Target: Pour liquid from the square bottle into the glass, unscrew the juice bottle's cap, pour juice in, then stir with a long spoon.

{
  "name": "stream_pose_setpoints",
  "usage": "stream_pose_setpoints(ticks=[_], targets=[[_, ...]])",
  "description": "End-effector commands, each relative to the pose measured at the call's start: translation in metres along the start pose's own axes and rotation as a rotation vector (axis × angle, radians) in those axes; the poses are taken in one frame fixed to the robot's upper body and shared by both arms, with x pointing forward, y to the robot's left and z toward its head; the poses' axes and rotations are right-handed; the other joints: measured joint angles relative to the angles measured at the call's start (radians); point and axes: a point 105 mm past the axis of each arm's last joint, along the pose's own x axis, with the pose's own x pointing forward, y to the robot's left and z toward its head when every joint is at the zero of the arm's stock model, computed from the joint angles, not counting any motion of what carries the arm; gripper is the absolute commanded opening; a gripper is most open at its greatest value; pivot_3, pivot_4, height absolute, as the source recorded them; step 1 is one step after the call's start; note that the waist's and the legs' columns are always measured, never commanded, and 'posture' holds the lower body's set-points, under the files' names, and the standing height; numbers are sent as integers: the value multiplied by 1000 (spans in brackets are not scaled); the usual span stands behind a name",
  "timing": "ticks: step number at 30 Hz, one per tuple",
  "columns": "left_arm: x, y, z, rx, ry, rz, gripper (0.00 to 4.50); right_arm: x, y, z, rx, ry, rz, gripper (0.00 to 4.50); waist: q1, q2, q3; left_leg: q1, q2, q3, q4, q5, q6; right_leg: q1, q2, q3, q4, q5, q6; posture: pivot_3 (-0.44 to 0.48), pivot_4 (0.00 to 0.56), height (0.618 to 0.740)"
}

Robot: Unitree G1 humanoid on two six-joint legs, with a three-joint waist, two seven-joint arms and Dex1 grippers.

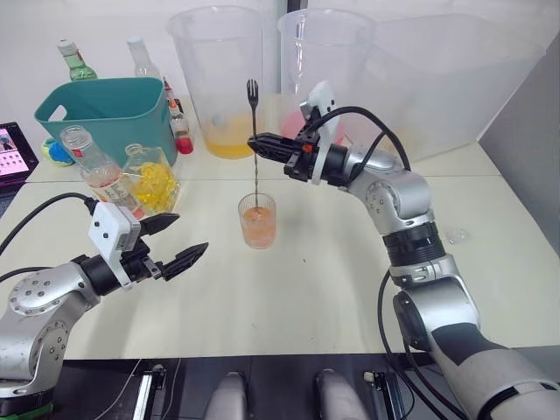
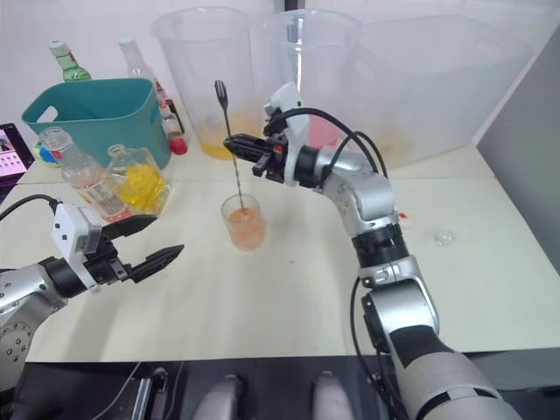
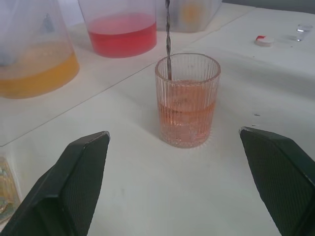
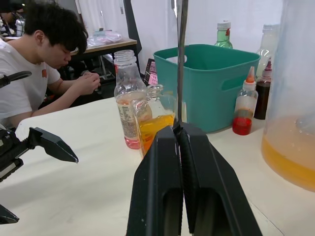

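While beakers (image 1: 219, 79) stand behind, the right pincer (image 1: 255, 143) holds the long spoon (image 1: 255, 149) in the glass (image 1: 257, 220).

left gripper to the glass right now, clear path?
Probably yes. The left gripper is open and faces the glass across bare table; the long spoon standing in it could get bumped.

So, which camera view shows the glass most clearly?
The left wrist view: the glass sits close and central, with ribbed walls, pink-orange liquid and the long spoon inside. Both eye views show it small on the table. The right wrist view misses it.
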Motion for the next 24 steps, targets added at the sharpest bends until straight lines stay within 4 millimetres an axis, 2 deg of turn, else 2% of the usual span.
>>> stream_pose_setpoints(ticks=[1,6,16,24], targets=[[-4,1,7,35,-25,22,4470,7,14,8,-7,-33,76,0,-1,0,0,0,0,0,0,0,0,0,0,0,0,0,0,0,150,740],[-3,0,4,29,-19,20,4470,4,21,7,23,-11,114,0,1,0,0,0,0,0,0,0,0,0,0,0,1,0,0,0,150,740],[8,-1,1,22,-29,-7,4470,-14,30,11,-54,118,183,0,1,0,0,0,0,0,0,0,0,0,0,0,1,0,0,0,150,740],[13,-4,1,17,-44,-29,4470,-24,19,15,-146,159,130,0,1,0,0,0,0,0,0,0,0,-1,0,0,2,0,0,0,150,740]])
